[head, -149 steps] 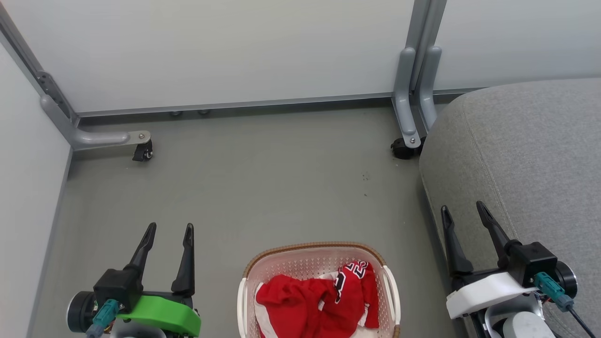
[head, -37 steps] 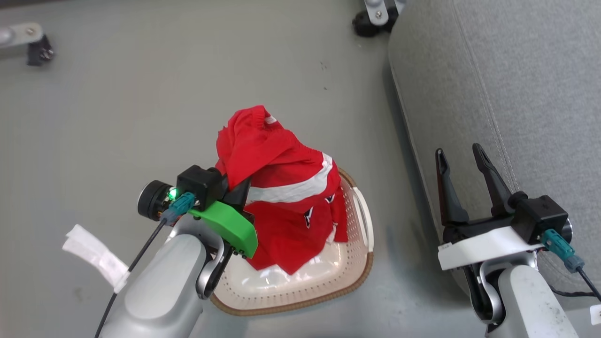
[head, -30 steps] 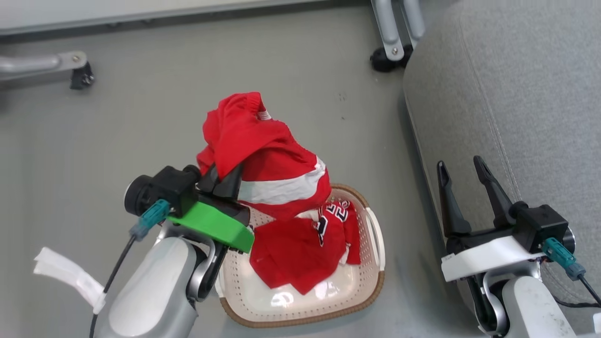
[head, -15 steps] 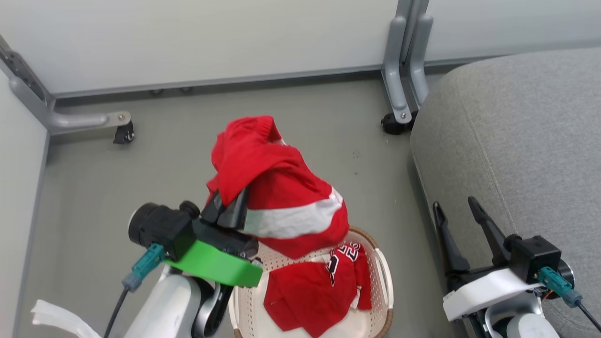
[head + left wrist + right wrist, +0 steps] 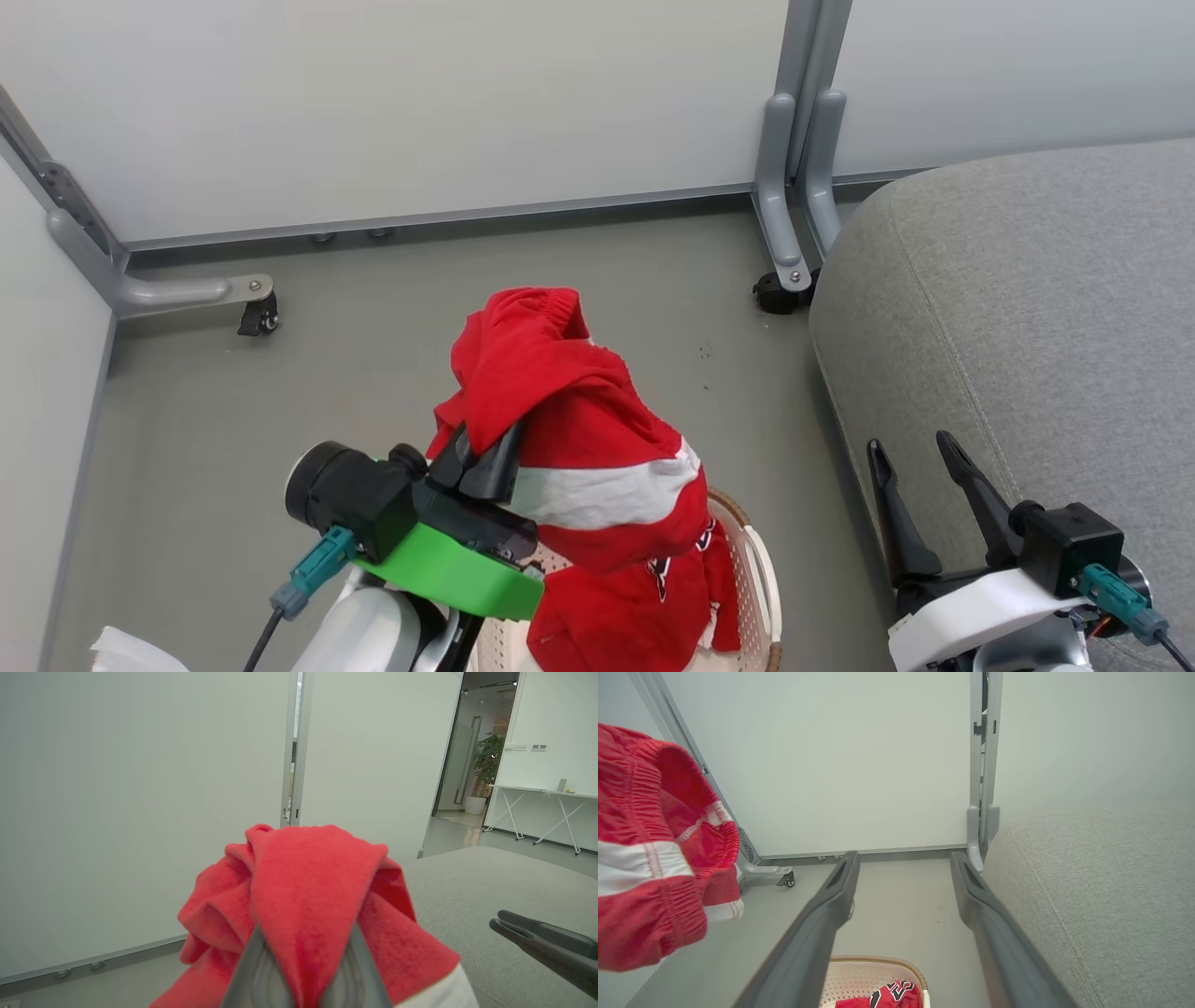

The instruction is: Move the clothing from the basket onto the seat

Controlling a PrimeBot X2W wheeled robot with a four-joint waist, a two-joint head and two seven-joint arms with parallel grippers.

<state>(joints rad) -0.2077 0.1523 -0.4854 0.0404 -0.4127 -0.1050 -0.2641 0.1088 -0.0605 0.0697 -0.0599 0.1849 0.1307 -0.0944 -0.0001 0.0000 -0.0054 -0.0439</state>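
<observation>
Clothing (image 5: 607,448) half out: left gripper (image 5: 492,441) pinches one garment (image 5: 551,373) above the basket (image 5: 761,571), jersey (image 5: 635,616) lies inside it, seat (image 5: 1027,299) unreached; right gripper (image 5: 908,444) spread.

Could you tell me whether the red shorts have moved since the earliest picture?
Yes. The shorts lay inside the basket then; now the left gripper holds them raised above it, with the jersey lying inside.

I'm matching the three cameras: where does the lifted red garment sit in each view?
Head view: garment centre, draped over the left gripper, whose jaws are shut on it.
Left wrist view: garment lower centre, between the jaws.
Right wrist view: garment at the left edge.
Shared landmark: the grey seat, on the right in every view.
</observation>
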